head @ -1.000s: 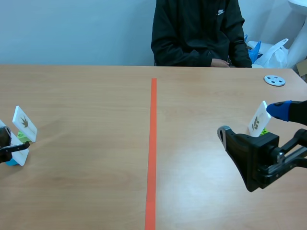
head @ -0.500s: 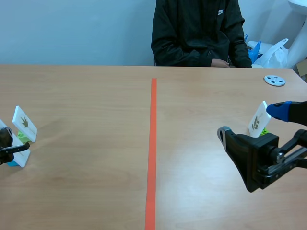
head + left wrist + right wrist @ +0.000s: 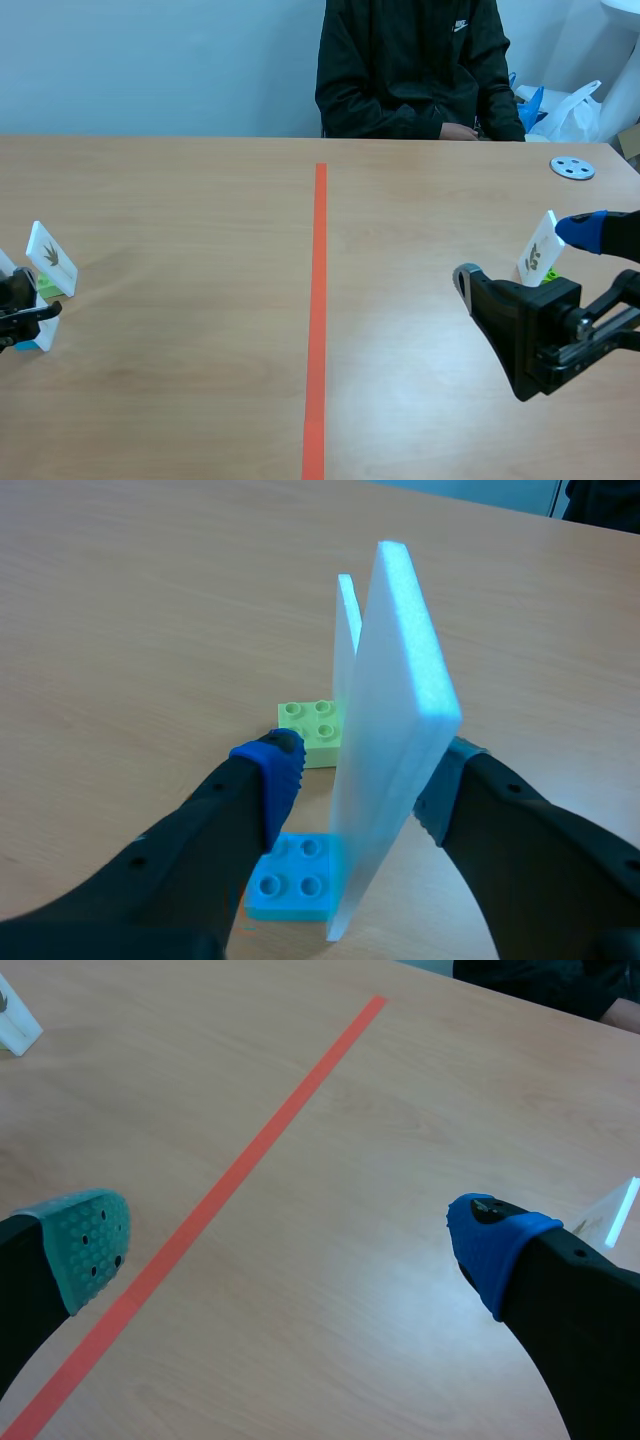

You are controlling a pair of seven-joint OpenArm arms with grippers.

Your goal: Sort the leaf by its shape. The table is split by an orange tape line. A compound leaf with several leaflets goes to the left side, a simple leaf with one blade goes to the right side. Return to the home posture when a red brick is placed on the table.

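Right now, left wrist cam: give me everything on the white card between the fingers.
The white card is a thick, foam-like board, plain where seen; no print shows. It stands upright on a blue brick on the table, between the left gripper's open fingers. A gap shows at the blue pad; contact on the other side is unclear. A second card on a green brick stands just behind.

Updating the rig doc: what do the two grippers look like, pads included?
Both arms are black. Left gripper: two thick black fingers, one pad blue, the other grey. Right gripper: same build, one grey-green pad with dark dots, one blue pad. Black link bars show behind it in the scene view.
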